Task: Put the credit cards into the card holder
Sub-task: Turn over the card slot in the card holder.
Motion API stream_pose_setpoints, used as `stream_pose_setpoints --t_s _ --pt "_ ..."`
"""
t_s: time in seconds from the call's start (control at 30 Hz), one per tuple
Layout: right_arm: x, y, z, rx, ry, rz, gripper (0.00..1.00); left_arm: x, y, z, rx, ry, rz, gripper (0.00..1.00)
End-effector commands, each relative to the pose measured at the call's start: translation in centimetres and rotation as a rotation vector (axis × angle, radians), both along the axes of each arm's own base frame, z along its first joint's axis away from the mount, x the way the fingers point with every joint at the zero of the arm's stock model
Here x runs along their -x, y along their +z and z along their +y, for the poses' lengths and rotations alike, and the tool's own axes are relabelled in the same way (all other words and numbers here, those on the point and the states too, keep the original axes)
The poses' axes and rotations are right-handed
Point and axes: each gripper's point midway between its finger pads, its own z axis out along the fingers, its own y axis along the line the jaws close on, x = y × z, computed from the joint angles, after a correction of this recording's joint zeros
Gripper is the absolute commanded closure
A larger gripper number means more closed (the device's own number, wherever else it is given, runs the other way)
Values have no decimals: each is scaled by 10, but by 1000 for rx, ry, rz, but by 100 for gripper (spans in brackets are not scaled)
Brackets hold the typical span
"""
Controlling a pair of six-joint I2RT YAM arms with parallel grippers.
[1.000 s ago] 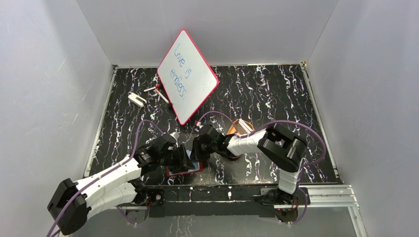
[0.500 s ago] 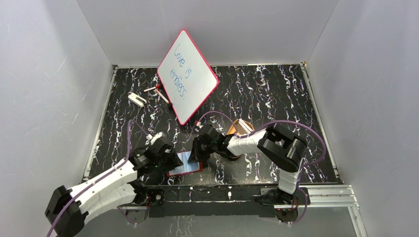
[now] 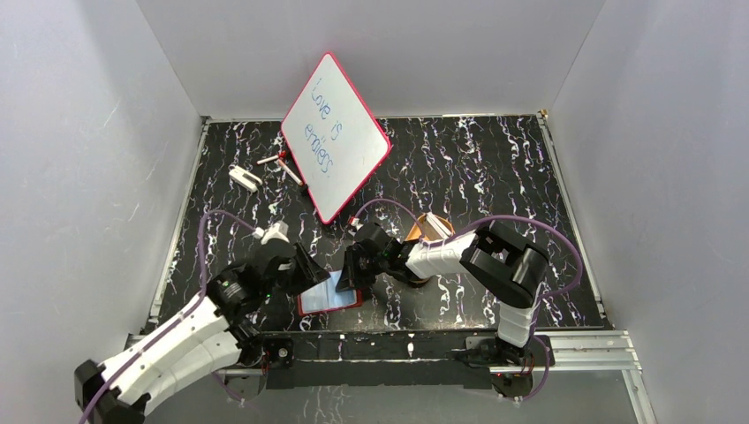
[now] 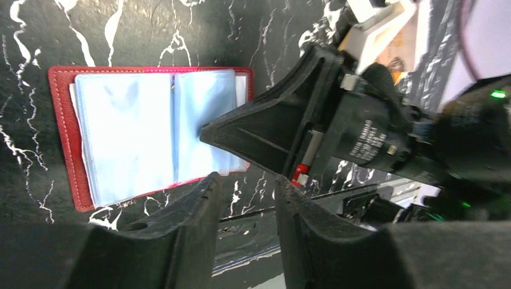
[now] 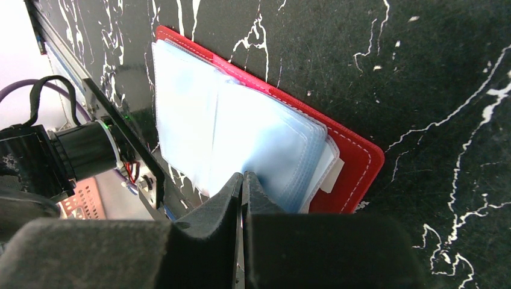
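1 card holder [image 3: 329, 299] lies open; 1 whiteboard [image 3: 336, 137] stands behind.

Your left arm [image 3: 177, 340] is folded, with its elbow sticking out far to the left and its front part reaching up toward the middle. Your left gripper [image 4: 246, 188] has its two fingers [image 4: 199, 211] apart, with nothing between them. Your right arm [image 3: 508, 261] bends at the elbow and reaches left. Your right gripper [image 5: 243, 180] points down, its two fingers pressed tight together. The two grippers are near each other.
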Motion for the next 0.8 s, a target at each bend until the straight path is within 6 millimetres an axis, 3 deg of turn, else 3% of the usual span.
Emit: stream_pose_setpoints --t_s 0.0,0.1,0.23,0.37,0.5,0.63,0.77 --pt "2 -32 -33 174 -14 -7 86 2 -17 -16 -28 -71 75 67" --pt "1 -23 -36 171 -16 -28 81 4 -41 -2 -89 -15 115 68" --pt "-2 -3 -37 152 -18 -65 72 5 -53 13 -113 47 109 68" --pt "-8 34 -31 104 -10 -121 67 5 -47 19 -108 72 84 68" --pt "-20 80 -38 85 -26 -229 64 0 -30 22 -101 89 42 68" --pt "-56 132 -77 163 -130 -421 62 -5 -12 27 -93 108 -14 66" --pt "-97 157 -141 302 -237 -601 59 -9 -1 31 -59 134 -77 64"
